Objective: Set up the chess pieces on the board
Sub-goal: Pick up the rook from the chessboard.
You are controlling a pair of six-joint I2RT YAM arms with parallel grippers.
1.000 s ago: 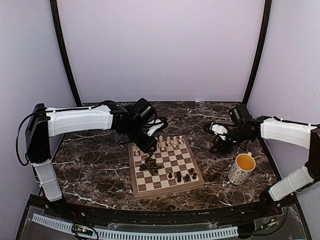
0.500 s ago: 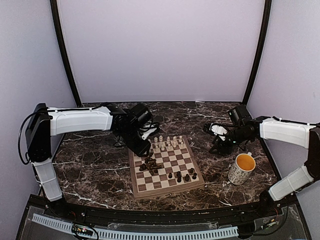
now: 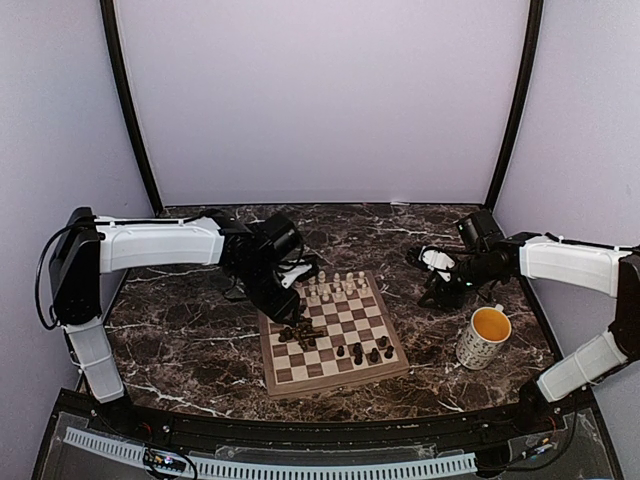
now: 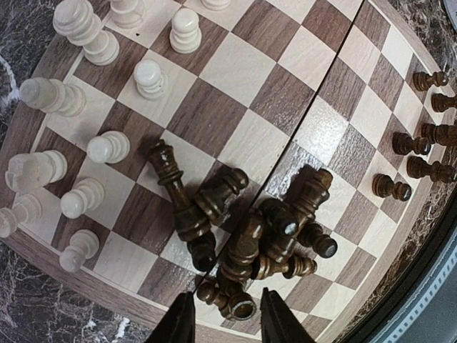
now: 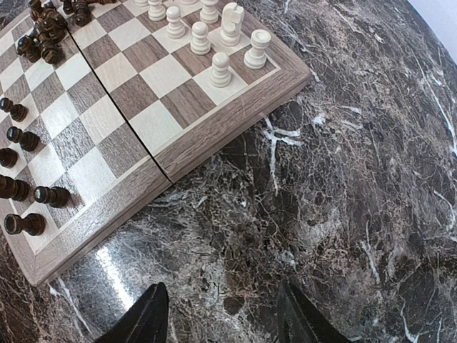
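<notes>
On the dark marble worktop a speckled mug stands near the right, well apart from the board, which lies in the middle. Along the board's near edge a few dark chess pieces stand upright. Beyond them, toward the left edge, a heap of dark pieces lies toppled over one another. The left pincer hovers just over that heap, its jaws a narrow gap apart and holding nothing. At the far edge the pale pieces stand in rows. The right pincer hangs over bare worktop off the board's right corner, spread wide and empty
</notes>
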